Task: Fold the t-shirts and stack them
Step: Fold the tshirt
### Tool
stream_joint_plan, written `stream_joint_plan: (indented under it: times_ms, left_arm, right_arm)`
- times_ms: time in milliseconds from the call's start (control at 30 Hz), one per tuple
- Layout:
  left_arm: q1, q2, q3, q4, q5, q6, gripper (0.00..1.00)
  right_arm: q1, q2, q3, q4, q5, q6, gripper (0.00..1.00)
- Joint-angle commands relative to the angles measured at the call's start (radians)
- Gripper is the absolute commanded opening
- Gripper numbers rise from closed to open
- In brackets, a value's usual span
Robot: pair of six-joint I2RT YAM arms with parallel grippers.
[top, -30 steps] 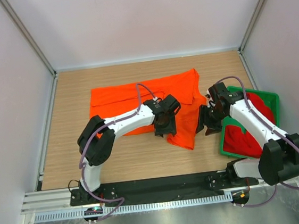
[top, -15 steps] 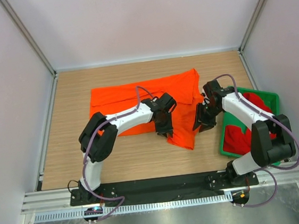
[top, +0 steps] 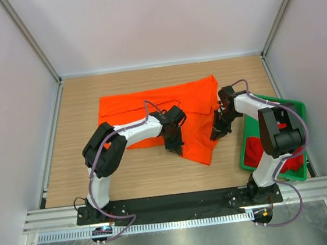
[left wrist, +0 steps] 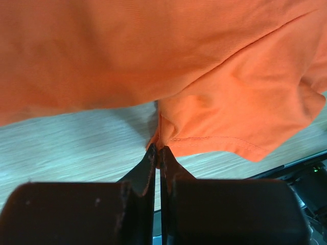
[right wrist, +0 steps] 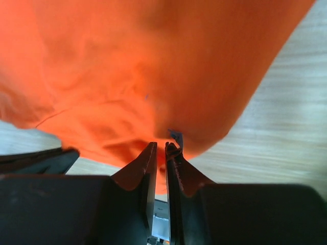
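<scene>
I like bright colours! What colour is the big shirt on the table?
The shirt is plain bright orange; the top view shows it best.

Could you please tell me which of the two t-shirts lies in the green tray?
The red t-shirt, bunched in the tray; the orange t-shirt lies spread on the table.

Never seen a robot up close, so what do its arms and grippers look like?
The left arm and right arm share one build: white tube-like links between chunky black joints, with a thin purplish cable looping along each. The left gripper and right gripper are black, each with two pointed, wedge-shaped fingers.
</scene>
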Motion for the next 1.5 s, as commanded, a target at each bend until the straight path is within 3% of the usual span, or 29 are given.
stream_joint_plan:
  times_ms: [0, 567, 600, 633, 833, 967, 1200, 1467]
  left_arm:
    - [0.015, -0.070, -0.027, 0.006, 0.009, 0.013, 0.00]
    - [0.018, -0.072, -0.042, -0.064, 0.021, 0.087, 0.01]
    - [0.018, -0.073, -0.041, -0.066, 0.027, 0.090, 0.02]
    - [0.018, -0.076, -0.039, -0.067, 0.027, 0.093, 0.11]
    - [0.019, -0.121, 0.002, -0.103, 0.016, 0.133, 0.33]
    - [0.033, -0.161, 0.031, -0.116, 0.039, 0.148, 0.42]
    - [0.095, -0.266, -0.024, -0.121, 0.058, 0.146, 0.45]
    - [0.265, -0.447, -0.133, -0.145, 0.044, 0.171, 0.41]
  right_arm:
    - [-0.006, 0.038, 0.047, 0.033, 0.031, 0.012, 0.19]
    - [-0.022, 0.121, 0.116, -0.005, 0.191, -0.034, 0.17]
    - [-0.020, 0.113, 0.114, -0.010, 0.192, -0.039, 0.18]
    - [-0.020, 0.103, 0.114, -0.013, 0.194, -0.040, 0.17]
    - [-0.009, -0.058, 0.099, -0.058, 0.097, -0.050, 0.21]
    - [0.012, -0.221, 0.058, -0.117, 0.050, -0.062, 0.32]
    - [0.040, -0.430, -0.189, -0.078, -0.142, 0.038, 0.45]
    - [0.159, -0.532, -0.399, 0.079, -0.127, 0.187, 0.49]
